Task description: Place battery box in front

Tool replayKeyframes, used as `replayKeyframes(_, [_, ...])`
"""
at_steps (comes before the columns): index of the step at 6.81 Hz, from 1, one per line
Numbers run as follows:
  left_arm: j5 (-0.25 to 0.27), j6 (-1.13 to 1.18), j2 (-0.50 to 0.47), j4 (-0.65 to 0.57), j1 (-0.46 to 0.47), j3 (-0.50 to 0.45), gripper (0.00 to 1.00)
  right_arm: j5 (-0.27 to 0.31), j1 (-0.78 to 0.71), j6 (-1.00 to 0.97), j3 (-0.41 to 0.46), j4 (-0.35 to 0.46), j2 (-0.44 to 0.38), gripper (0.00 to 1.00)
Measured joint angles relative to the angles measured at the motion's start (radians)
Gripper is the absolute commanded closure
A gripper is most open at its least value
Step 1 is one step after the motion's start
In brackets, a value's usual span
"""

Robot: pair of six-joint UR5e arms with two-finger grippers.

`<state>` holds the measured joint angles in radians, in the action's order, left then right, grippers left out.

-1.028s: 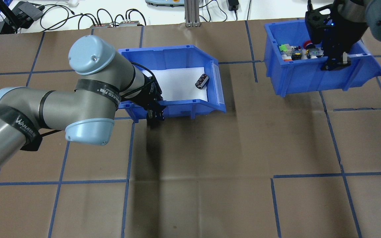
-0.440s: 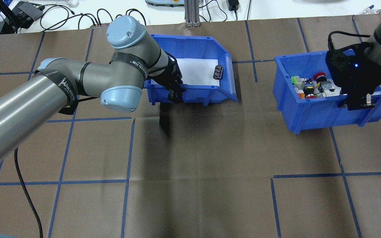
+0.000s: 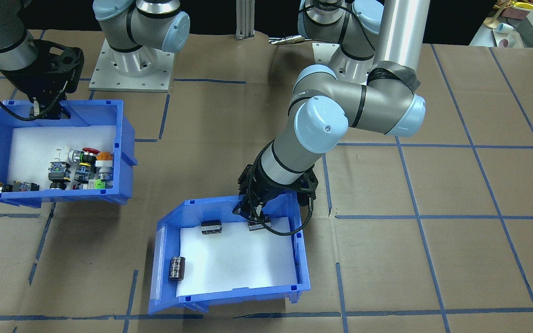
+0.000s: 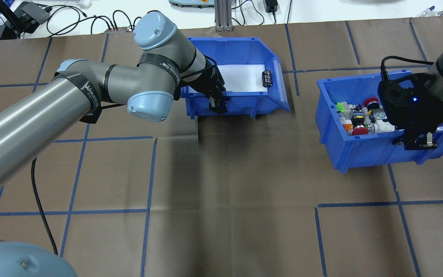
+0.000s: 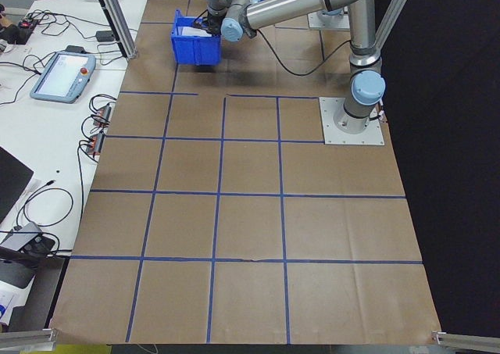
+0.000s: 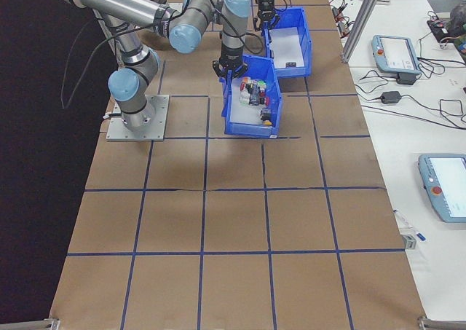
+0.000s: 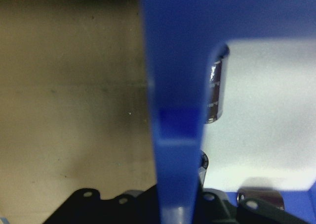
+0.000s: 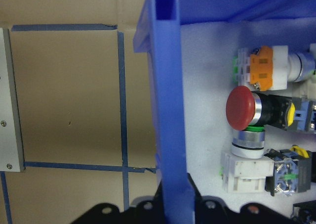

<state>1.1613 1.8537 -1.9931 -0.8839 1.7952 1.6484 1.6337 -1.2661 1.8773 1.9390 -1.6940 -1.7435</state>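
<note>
The battery box [image 4: 229, 45], a blue bin with a white lining, sits at the far middle of the table, its open front to the right. My left gripper [image 4: 217, 105] is shut on its near wall [image 7: 173, 85], with a black battery [image 7: 216, 90] just inside. In the front-facing view the battery box [image 3: 248, 292] holds a battery [image 3: 177, 269] near the open front and another [image 3: 211, 227] beside the left gripper [image 3: 256, 221]. My right gripper [image 4: 417, 143] is shut on the near wall of the switch bin [image 4: 363, 154].
The switch bin [image 3: 123, 152] is partly filled with coloured push buttons [image 8: 242, 108]. An aluminium post [image 4: 221, 15], cables and a teach pendant [image 5: 64, 76] lie beyond the table's far edge. Brown paper with blue tape lines [image 4: 229, 207] covers the table.
My left arm has carried the battery box away from the robot and to the right. My right arm has brought the switch bin nearer to the robot. Both grips have held.
</note>
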Motion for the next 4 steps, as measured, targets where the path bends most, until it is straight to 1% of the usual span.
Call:
replayKeyframes(1, [-0.028,0.001,-0.013,0.002,-0.002,-0.009,0.99,0.000,0.000,-0.003,0.005,0.003,-0.011,0.95])
replayKeyframes(2, [-0.048,0.000,-0.020,0.002,-0.005,-0.018,0.92,0.000,-0.001,-0.005,0.008,0.005,-0.020,0.95])
replayKeyframes(3, [-0.057,-0.002,-0.030,0.003,-0.007,-0.025,0.71,0.000,-0.001,-0.007,0.016,0.005,-0.029,0.95])
replayKeyframes(4, [-0.061,-0.003,-0.041,0.004,-0.007,-0.027,0.30,0.000,0.000,-0.008,0.030,0.002,-0.041,0.95])
